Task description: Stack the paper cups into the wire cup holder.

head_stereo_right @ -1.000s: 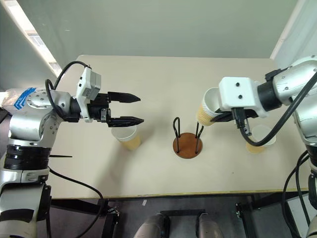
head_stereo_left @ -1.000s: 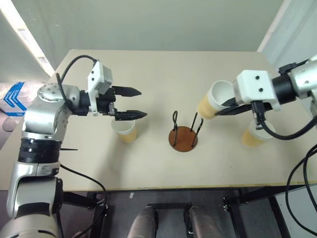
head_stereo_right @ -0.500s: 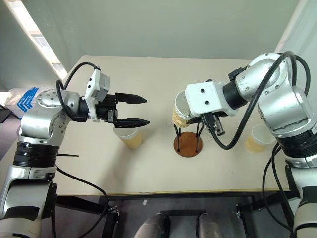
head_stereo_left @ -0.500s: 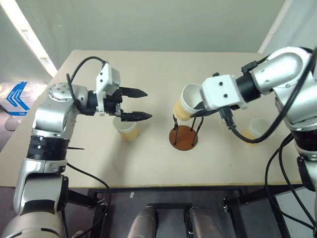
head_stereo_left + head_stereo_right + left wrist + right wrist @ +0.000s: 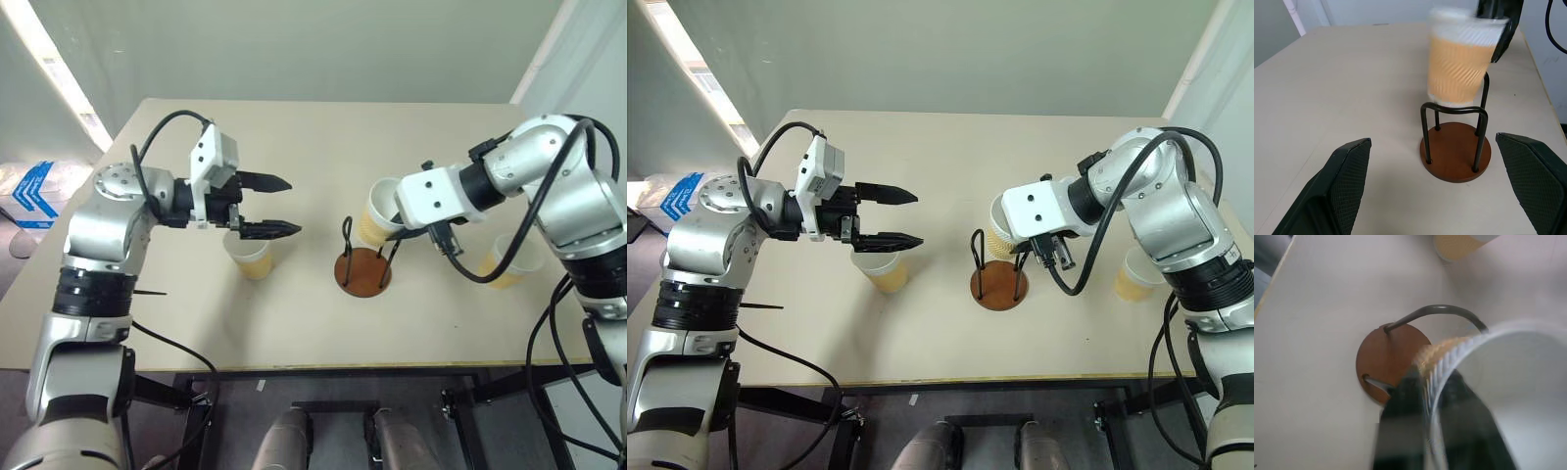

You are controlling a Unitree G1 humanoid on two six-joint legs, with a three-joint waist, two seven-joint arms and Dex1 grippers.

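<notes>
1. The right gripper has its black fingers pinched on the rim of a small paper cup with a white top and a ribbed tan-yellow side. One finger sits inside the cup and one outside.

2. That cup hangs just above the wire cup holder, a round reddish-brown disc with thin black wire loops standing up from it. The cup's bottom is about level with the tops of the loops. It is not down on the disc yet.

3. The cup leans a little. To do this step well, I think it should be stood up straight first, right over the middle of the disc. Then it can slide down between the loops and not catch on a wire.

4. Go down slowly. The loops are thin and the holder looks light, so a bump could push it along the pale tan table.

5. Let go only when the cup is well down between the wires. If it is dropped too soon, it could tip and fall out.

6. The left gripper has its jaws wide open and holds nothing. It hangs over a second paper cup standing on the table.

7. A third paper cup stands near the right arm, well apart from the holder.
</notes>
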